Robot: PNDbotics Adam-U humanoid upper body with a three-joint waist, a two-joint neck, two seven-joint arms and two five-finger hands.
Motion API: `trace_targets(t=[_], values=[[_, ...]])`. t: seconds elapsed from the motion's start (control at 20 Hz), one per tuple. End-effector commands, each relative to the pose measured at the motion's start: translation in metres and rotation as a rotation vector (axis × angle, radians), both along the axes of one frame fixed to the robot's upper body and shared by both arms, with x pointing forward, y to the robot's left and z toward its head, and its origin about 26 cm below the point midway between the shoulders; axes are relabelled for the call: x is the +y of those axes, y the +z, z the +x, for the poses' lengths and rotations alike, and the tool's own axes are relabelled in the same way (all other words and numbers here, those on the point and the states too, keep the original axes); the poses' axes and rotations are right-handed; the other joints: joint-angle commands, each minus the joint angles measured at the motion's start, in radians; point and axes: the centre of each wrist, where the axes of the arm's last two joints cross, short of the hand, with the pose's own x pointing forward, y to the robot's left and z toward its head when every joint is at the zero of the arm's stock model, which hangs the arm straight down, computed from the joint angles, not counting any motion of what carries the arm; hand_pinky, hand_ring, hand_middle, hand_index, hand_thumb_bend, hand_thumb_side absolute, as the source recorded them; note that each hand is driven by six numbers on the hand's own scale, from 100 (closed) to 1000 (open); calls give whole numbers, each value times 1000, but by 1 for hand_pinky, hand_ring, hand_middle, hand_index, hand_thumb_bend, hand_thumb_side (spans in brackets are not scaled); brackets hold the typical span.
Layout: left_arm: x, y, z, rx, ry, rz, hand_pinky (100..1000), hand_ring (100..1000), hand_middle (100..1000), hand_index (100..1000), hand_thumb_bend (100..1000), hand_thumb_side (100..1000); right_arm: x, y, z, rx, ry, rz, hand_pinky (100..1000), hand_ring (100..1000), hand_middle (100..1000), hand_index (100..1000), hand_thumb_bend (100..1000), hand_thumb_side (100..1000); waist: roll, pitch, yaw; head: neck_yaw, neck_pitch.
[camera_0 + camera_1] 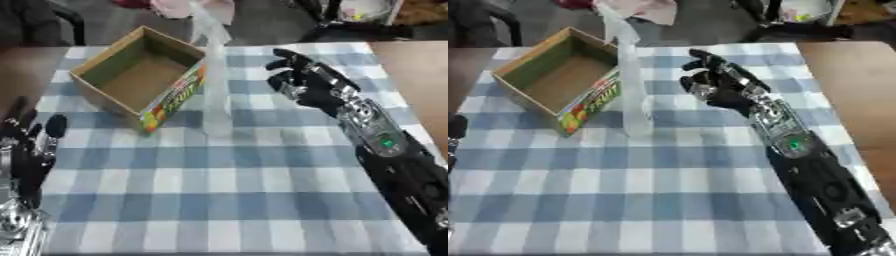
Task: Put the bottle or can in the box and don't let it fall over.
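A tall clear plastic bottle [213, 75] stands upright on the checked tablecloth, just right of the cardboard box [98, 77]. The box is open at the top, shows nothing inside and has a fruit print on its near side. My right hand [302, 80] hovers to the right of the bottle, fingers spread toward it, apart from it. My left hand [31, 137] hovers at the lower left edge, fingers up and relaxed, holding nothing.
The blue and white checked cloth [219, 185] covers the table in front of the box and bottle. Bare brown table [416, 75] shows at the right. Chair legs and clutter lie beyond the far edge.
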Motion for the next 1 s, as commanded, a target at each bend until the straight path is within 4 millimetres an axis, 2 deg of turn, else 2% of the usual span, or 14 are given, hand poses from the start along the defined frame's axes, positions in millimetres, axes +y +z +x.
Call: trace_targets(t=[0.05,0.25,0.5,1.0], values=[[-3,9,1,-32,-21,1,1000,1000,1000,975,771,635,15,3,7,-30,29,-45,918,768,837,1000,318,415,3,-10,6,-13,-16],[-4,10,1,-35,-31,1,1000,1000,1000,976,772,635,31,-6,9,-31,56,-83,921,770,838,1000,314,420,4,-10,16,-24,-19],[-4,10,2,-34,-31,0,1000,1000,1000,975,773,635,40,-14,11,-25,63,-117,922,770,831,1000,312,420,2,-8,30,-35,-22],[-6,12,3,-42,-40,0,1000,1000,1000,975,774,635,53,-7,14,-61,98,-147,924,771,828,1000,310,425,0,2,60,-52,-30]])
